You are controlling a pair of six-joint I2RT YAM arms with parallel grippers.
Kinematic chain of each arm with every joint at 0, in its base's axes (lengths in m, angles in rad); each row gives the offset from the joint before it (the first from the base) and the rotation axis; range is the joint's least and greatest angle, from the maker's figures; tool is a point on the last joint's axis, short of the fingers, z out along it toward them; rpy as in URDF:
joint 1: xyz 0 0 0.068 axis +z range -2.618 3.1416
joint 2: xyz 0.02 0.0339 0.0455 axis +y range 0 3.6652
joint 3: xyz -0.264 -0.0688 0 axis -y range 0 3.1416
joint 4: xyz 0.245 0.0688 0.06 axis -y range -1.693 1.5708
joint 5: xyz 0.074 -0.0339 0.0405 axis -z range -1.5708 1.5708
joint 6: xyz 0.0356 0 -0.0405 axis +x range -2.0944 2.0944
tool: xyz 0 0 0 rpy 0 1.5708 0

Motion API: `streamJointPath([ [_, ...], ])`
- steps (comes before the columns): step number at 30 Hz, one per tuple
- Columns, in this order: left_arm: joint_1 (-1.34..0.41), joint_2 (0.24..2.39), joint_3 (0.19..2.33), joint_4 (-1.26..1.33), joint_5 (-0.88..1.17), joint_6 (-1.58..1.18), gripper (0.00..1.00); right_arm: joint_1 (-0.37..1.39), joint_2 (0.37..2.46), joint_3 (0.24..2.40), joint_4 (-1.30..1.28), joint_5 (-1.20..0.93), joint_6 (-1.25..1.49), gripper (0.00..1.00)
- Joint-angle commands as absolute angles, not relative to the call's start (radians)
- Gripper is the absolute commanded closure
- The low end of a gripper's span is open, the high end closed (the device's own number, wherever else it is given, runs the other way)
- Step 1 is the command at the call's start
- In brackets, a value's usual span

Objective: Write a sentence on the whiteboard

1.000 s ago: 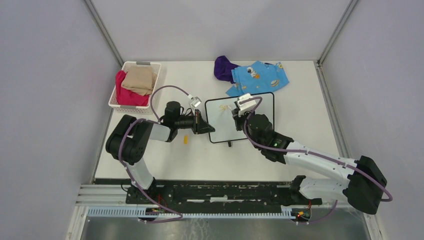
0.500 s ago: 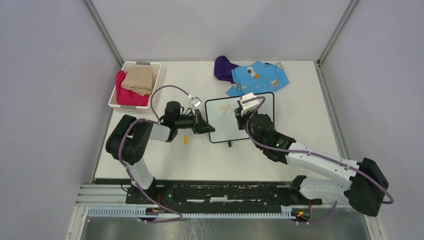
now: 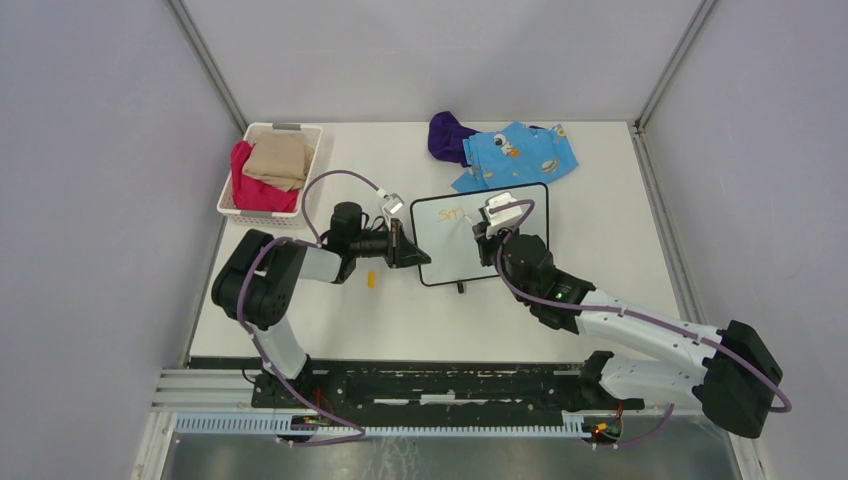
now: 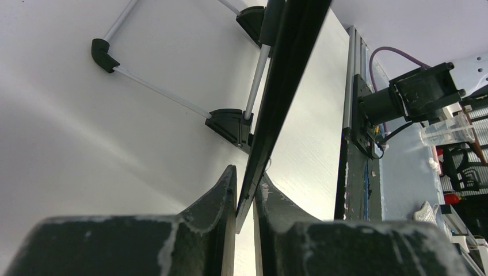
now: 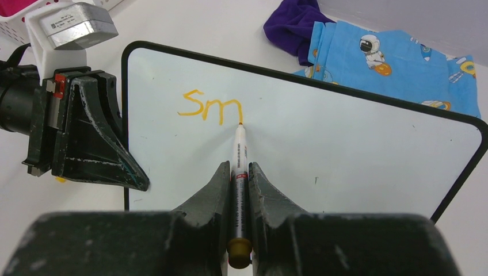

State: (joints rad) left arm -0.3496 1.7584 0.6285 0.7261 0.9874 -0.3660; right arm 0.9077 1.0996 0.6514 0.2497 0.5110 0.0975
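Observation:
The whiteboard (image 3: 455, 262) stands tilted on the table between both arms, black-framed with rounded corners. The sentence (image 5: 210, 107) is orange letters reading "Sm" near the board's upper left corner, also seen from above as the sentence (image 3: 447, 213). My right gripper (image 5: 238, 165) is shut on an orange-capped marker (image 5: 238, 144), whose tip touches the board at the bottom of the "m"'s last stroke. My left gripper (image 4: 246, 175) is shut on the whiteboard's left edge (image 4: 288, 75). From above, the left gripper (image 3: 410, 252) sits at the board's left side and the right gripper (image 3: 483, 235) is over its middle.
A white basket (image 3: 228, 190) with red and tan cloth stands at the back left. A blue patterned cloth (image 3: 515, 155) and a purple cloth (image 3: 450, 135) lie behind the board. A small yellow piece (image 3: 371, 280) lies by the left arm. The board's black feet (image 4: 230, 123) rest on the table.
My right gripper has moved to the right along the board with the marker, and the orange letters have grown into "Sm". The left gripper has stayed clamped on the board's edge.

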Motion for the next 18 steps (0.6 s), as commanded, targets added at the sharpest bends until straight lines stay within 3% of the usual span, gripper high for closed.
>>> streamJointPath([
  [1, -0.352, 1.746, 0.643, 0.663, 0.949, -0.307, 0.97, 0.896, 1.080, 0.629, 0.231, 0.523, 0.107, 1.00],
  [18, -0.354, 1.746, 0.645, 0.648, 0.947, -0.297, 0.98, 0.894, 1.039, 0.676, 0.257, 0.541, 0.090, 1.00],
])
